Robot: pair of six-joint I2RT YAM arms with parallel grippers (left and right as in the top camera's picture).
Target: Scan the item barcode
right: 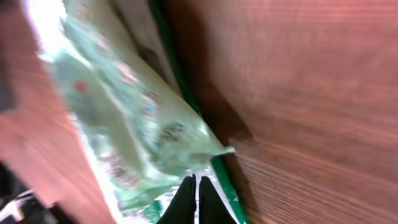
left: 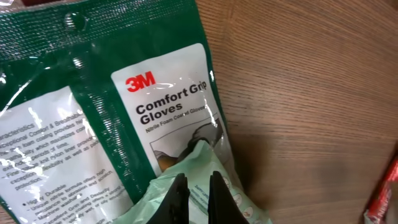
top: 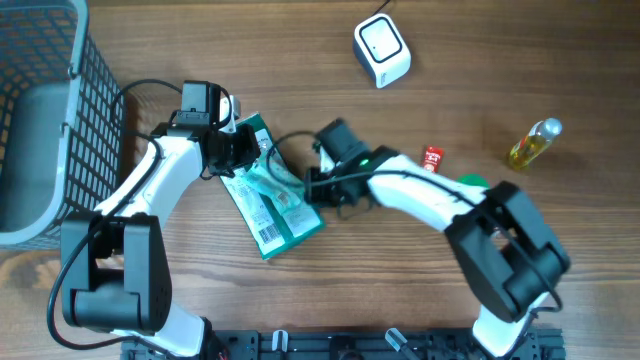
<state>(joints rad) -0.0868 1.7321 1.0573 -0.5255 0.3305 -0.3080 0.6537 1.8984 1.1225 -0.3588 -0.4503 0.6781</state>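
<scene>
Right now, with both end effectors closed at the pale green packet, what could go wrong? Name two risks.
1. The left end effector and right end effector pinch only thin edges of the pale green plastic packet; it may slip or tear.
2. It lies on the dark green gloves pack, which could drag along or get scanned instead at the white cube-shaped scanner.

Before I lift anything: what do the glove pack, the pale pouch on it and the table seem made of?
Glove pack: glossy plastic film, going by glare and wrinkles.
Pale pouch: thin, crinkly film, likely plastic, softer sheen.
Table: wood or wood-look laminate, smooth satin finish with visible grain.
</scene>
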